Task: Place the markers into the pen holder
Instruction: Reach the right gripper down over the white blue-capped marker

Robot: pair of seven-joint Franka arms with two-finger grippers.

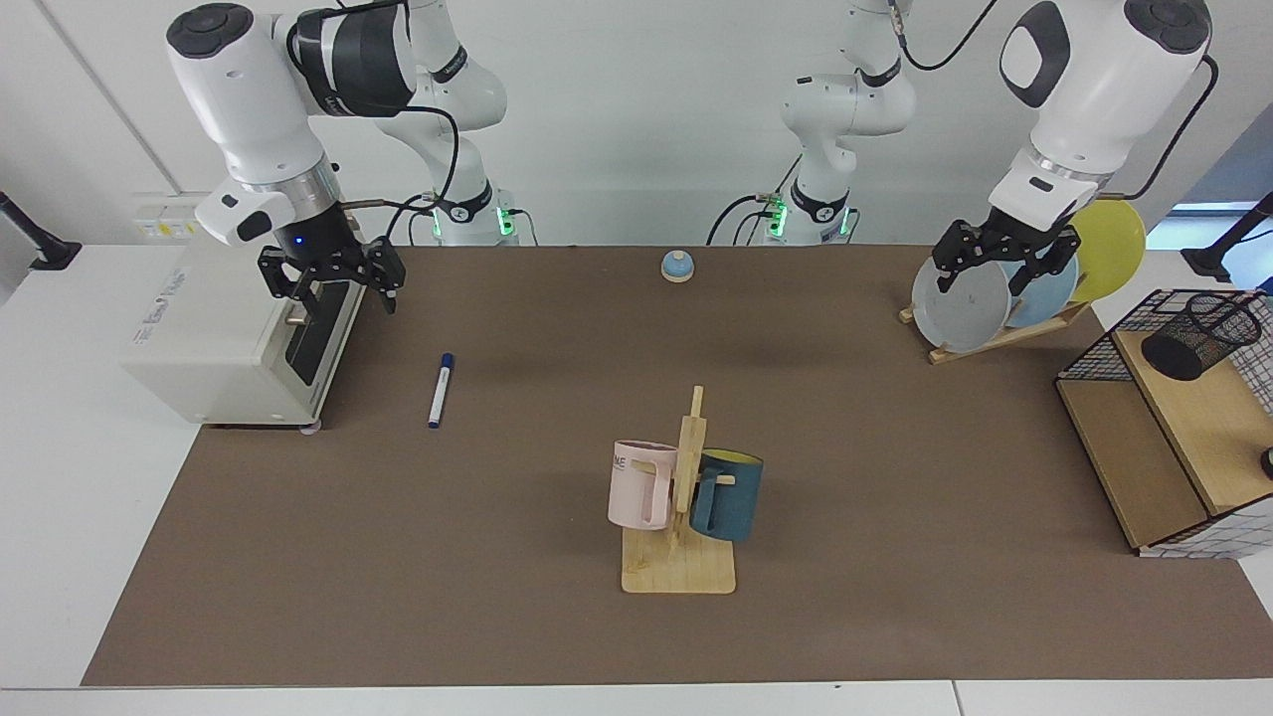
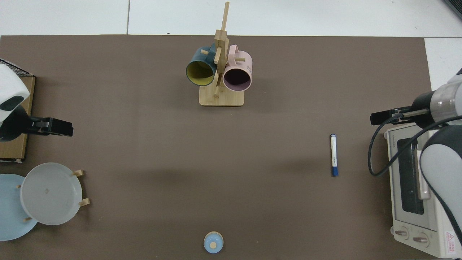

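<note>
- So far the marker (image 1: 440, 390) lies flat on the brown mat (image 1: 497, 557) at the left of the facing view, touched by nothing, its blue cap pointing toward the far edge.
- Above the toaster oven (image 1: 239, 328) at upper left, the right gripper (image 1: 332, 278) hangs with fingers spread and empty, probably staged to come down across the barrel.
- At the far right, the pen holder (image 1: 1198, 335) sits upright on the wooden shelf of the wire basket (image 1: 1094, 363), well apart from the marker, so a long carry or a handover looks necessary.
- Near the plate rack (image 1: 995, 333), the left gripper (image 1: 1002, 264) waits, released and holding nothing.
</note>
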